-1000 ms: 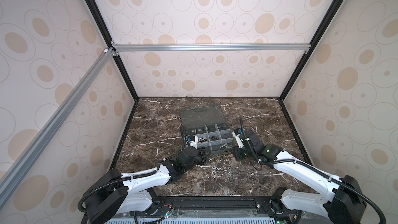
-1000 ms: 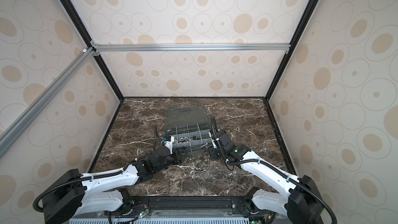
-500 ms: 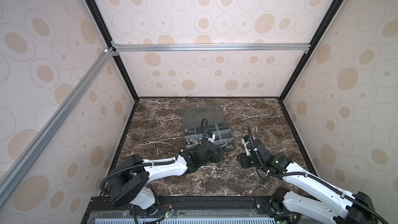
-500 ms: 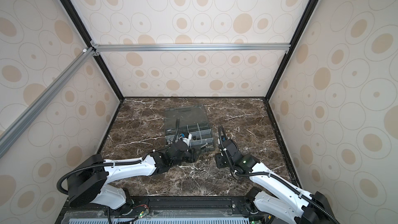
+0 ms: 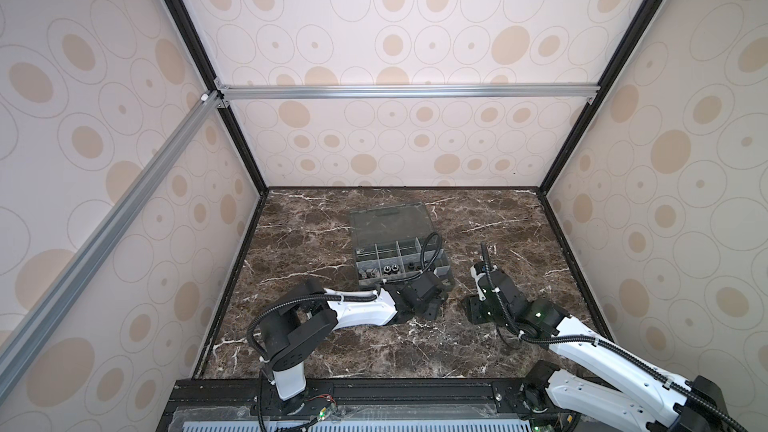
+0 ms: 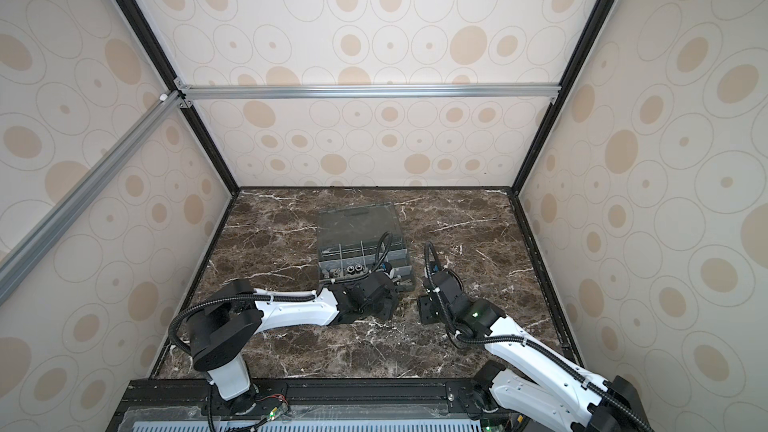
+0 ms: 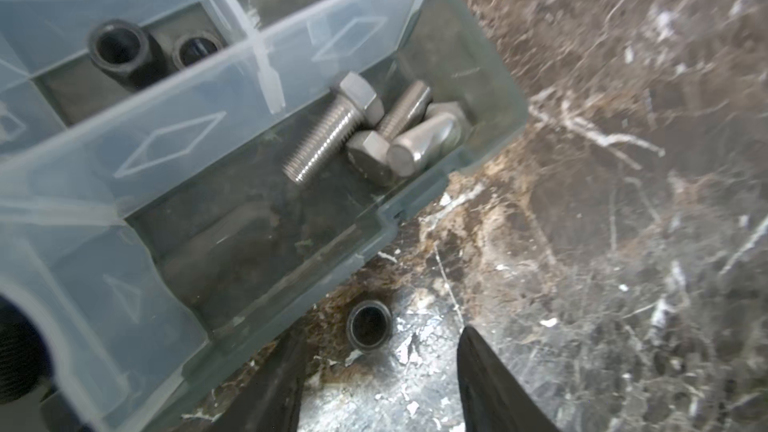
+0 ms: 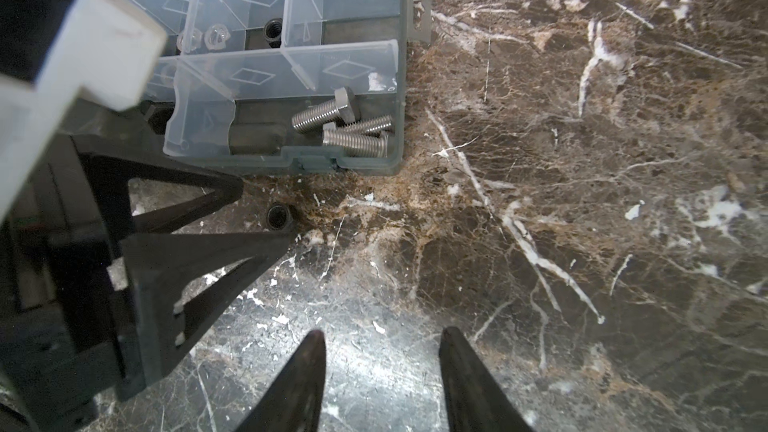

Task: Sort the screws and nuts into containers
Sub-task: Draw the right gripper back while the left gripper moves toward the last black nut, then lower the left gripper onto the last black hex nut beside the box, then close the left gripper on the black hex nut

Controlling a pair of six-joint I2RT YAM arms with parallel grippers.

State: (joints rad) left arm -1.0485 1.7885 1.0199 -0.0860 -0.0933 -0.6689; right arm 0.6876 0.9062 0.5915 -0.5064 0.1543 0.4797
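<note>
Since black nut (image 7: 369,326) sits hole-up on counter (image 7: 582,201) just beside box (image 7: 415,197) wall, pinch outer sides low; likely light, rigid, slick; left hand (image 7: 379,332) apart, straddling it; right hand (image 8: 383,331) apart, empty.

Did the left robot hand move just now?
Yes. The left hand slid right along the front edge of the organizer box, from near its left corner toward its right corner.

The left arm (image 5: 361,312) and right arm (image 5: 598,357) have glossy white shell links joined by black joint housings. Black corrugated cables (image 5: 557,340) run along them, held by white cable ties (image 5: 340,297). A green light (image 5: 538,314) glows on the right arm's wrist. The left hand (image 8: 266,214) has black fingers (image 8: 187,259) shaped as pointed open triangles. The right hand (image 8: 382,333) ends in dark tapered tips.
</note>
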